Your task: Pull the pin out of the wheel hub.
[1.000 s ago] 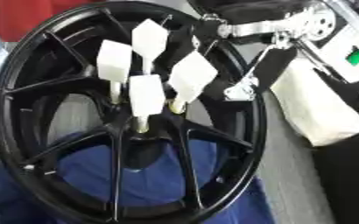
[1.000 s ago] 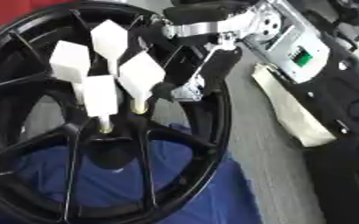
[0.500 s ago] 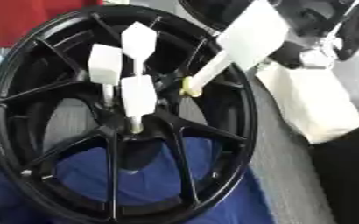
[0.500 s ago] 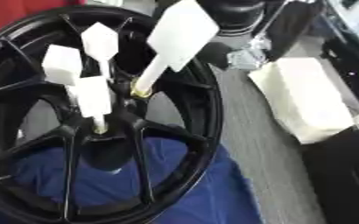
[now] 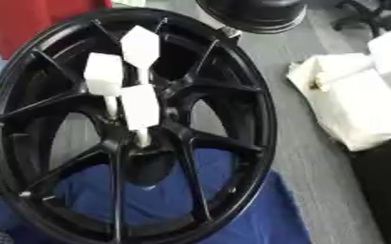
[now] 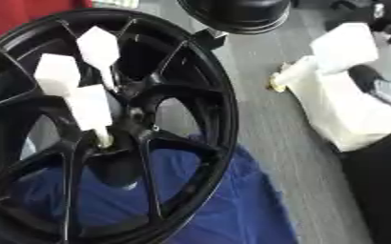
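A black spoked wheel hub fills the left and middle, leaning over a blue cloth. Three white pins with blocky heads still stand in its centre: one upper, one left, one lower. A fourth white pin hangs free at the right, clear of the hub, its brass-tipped shaft pointing down-left over a white block. My right hand shows only partly at the right edge, behind the pin's head, and holds it. My left hand is out of sight.
A white block lies on the grey floor right of the hub. Blue cloth spreads under the wheel. A black round object sits at the top, and something red at the top left.
The pin nearest the right came out of the hub and travelled right with my right hand, ending over the white block. The camera has also shifted.
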Available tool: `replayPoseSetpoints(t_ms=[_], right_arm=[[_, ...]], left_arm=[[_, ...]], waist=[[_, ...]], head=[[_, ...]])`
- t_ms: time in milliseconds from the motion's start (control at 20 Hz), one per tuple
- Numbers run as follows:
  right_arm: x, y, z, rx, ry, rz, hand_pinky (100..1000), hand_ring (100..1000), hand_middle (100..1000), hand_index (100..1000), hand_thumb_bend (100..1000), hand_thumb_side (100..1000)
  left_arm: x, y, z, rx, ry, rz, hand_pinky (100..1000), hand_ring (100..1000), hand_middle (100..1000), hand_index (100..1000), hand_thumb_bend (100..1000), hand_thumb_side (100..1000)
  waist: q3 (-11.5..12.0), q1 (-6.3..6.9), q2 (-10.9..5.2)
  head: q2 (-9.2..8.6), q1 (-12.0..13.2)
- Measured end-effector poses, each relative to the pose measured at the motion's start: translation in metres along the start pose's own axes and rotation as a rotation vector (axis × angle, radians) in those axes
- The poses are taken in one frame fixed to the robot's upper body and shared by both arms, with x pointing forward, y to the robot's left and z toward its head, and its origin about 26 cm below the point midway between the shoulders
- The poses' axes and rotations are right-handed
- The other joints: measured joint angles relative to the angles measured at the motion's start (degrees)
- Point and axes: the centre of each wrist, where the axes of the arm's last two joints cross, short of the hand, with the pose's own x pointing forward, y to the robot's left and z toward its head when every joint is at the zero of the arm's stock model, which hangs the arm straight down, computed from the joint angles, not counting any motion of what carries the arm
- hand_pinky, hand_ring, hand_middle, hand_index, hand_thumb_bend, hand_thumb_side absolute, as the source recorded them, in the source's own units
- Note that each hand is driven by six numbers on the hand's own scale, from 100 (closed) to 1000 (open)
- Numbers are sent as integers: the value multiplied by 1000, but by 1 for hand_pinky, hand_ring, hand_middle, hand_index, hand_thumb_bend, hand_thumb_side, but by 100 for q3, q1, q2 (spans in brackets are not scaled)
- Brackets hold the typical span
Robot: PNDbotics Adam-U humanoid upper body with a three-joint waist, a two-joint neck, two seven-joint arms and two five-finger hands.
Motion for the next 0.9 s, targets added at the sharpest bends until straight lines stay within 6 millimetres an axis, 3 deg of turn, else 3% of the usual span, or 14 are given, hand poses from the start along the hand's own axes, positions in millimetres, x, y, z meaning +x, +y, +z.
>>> replayPoseSetpoints(t_ms=[100,150,200,250,450,600,800,900], right_arm=[[-5,15,15,-12,66,28,1000,826,857,890,100,198],[-6,22,21,-10,95,40,1000,855,903,916,100,198],[-8,28,27,-5,123,51,1000,916,970,962,100,100],[-9,34,31,1,146,61,1000,937,992,975,100,224],[-13,51,47,27,246,86,1000,966,1000,999,100,299],[-17,58,54,22,322,93,1000,969,1000,1000,100,297],[-17,62,55,6,355,92,1000,920,970,972,100,208],[-16,63,51,-22,329,69,1000,846,885,911,100,247]], left_arm=[[0,0,0,3,0,0,704,613,546,710,100,602],[0,0,0,5,0,0,705,613,546,710,100,602],[0,0,0,6,0,1,704,613,546,710,100,600],[0,0,0,8,1,3,704,613,546,710,100,602],[0,0,0,15,1,5,704,614,546,710,100,602],[0,0,0,17,2,5,704,614,546,711,100,602],[0,0,0,17,2,5,703,614,545,710,100,602],[0,0,0,16,3,5,703,613,545,710,100,602]], waist=[[-30,43,0],[-38,63,0],[-50,85,0],[-58,95,0],[-67,120,0],[-70,142,0],[-69,159,0],[-62,161,0]], head=[[-13,42],[-29,61],[-46,82],[-49,99],[-50,125],[-50,142],[-49,142],[-47,141]])
